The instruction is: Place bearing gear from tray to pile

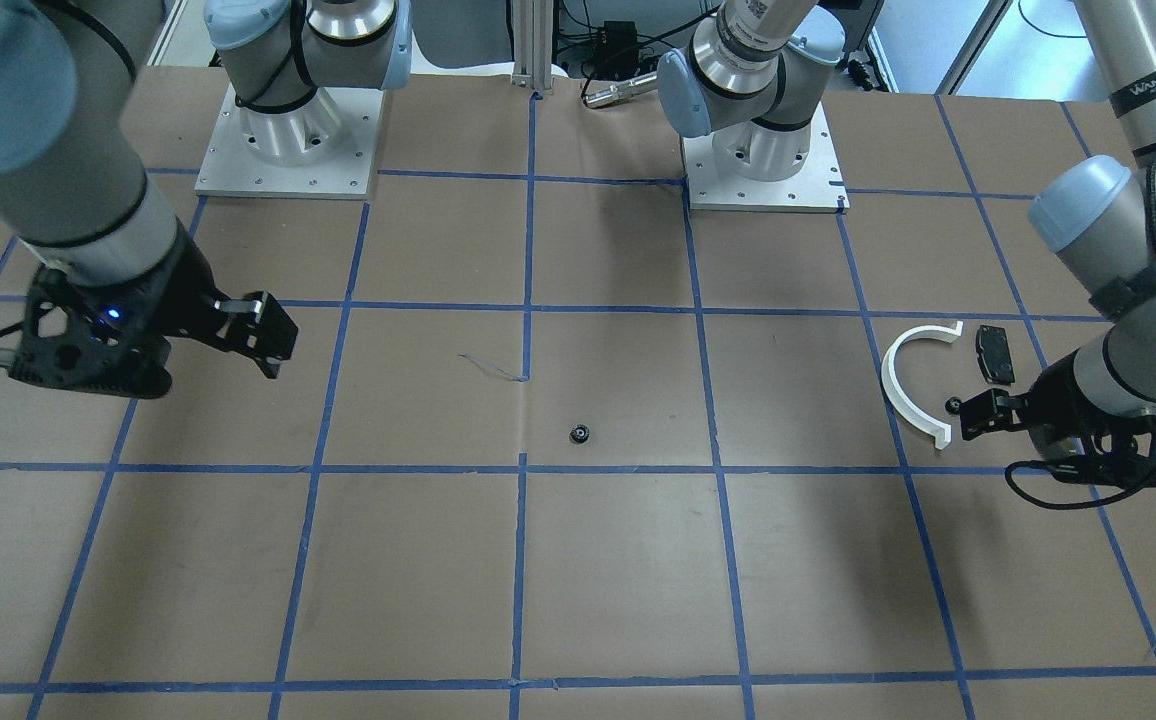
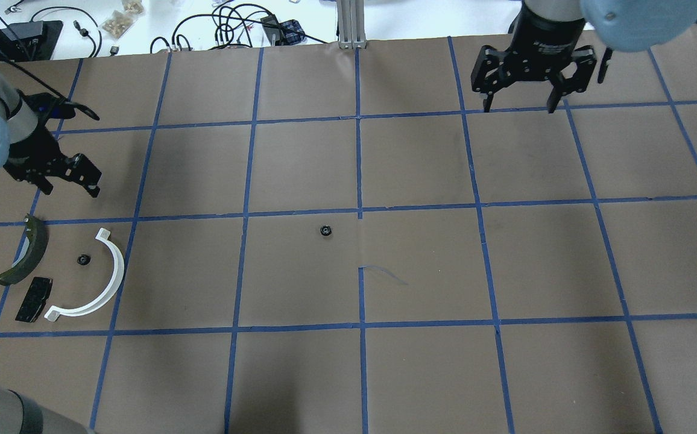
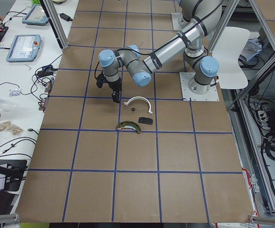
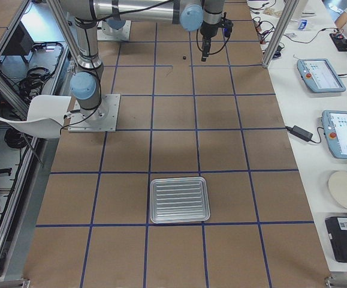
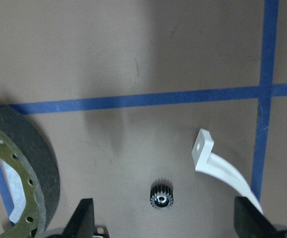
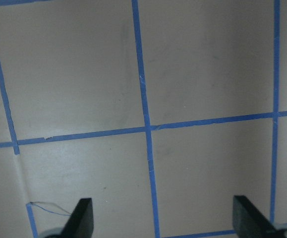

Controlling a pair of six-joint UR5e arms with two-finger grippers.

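One small black bearing gear lies alone at the table's middle, also in the front view. A second gear lies in the pile, inside the white half-ring, beside the olive curved shoe and the flat black pad. My left gripper is open and empty just past the pile; its wrist view shows the gear between the fingers. My right gripper is open and empty, high over the far right. The silver tray shows only in the right side view, with nothing in it.
Brown paper with a blue tape grid covers the table. The arm bases stand at the robot's edge. Cables and small parts lie beyond the far edge. A thin wire scrap lies near the middle.
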